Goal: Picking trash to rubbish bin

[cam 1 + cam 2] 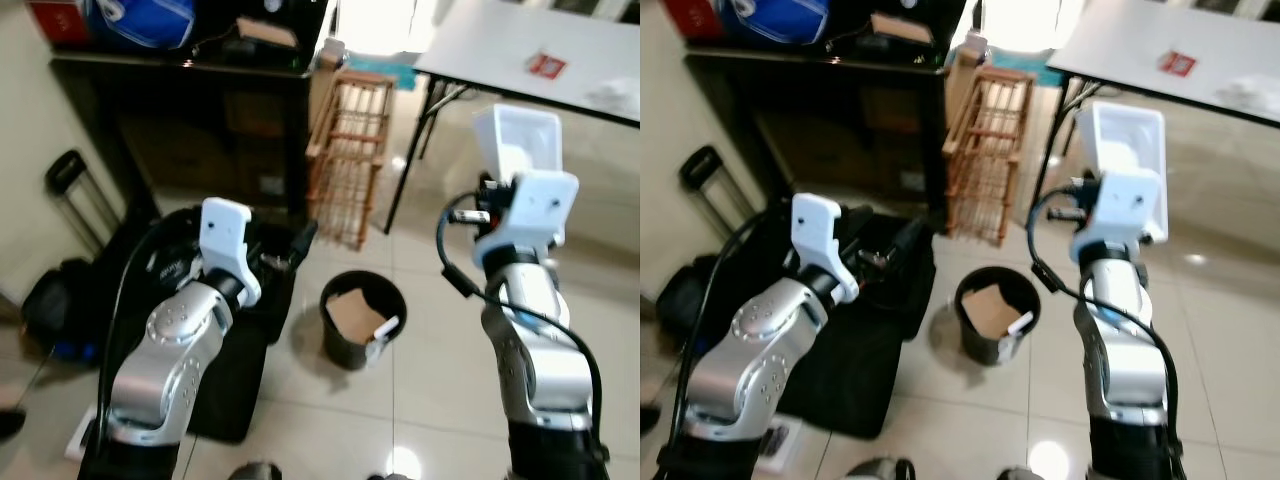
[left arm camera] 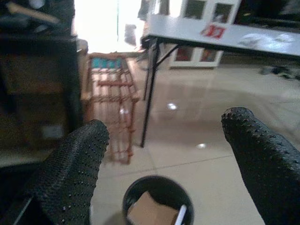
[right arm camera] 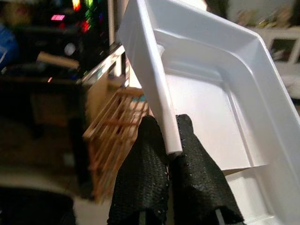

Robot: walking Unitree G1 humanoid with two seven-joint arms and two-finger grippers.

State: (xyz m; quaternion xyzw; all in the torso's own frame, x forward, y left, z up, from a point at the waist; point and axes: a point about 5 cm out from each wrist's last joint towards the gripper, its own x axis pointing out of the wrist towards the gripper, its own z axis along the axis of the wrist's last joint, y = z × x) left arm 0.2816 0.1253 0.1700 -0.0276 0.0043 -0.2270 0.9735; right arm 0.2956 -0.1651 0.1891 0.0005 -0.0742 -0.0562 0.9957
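- Tray, white plastic, pinched by one wall between the closed fingers of the right gripper; held tilted and aloft at about 2 o'clock from the bin, above the bin's height.
- Rubbish bin, black and round, standing on the pale tiled floor between the two arms; brown cardboard piece and a small white item already inside.
- Left gripper spread wide with nothing between its fingers, hovering at 9 o'clock of the bin over a black bag.
- Wooden slatted rack at 12 o'clock beyond the bin, beside a dark cabinet.
- White table on black legs at 1 o'clock, red-and-white packet on top.
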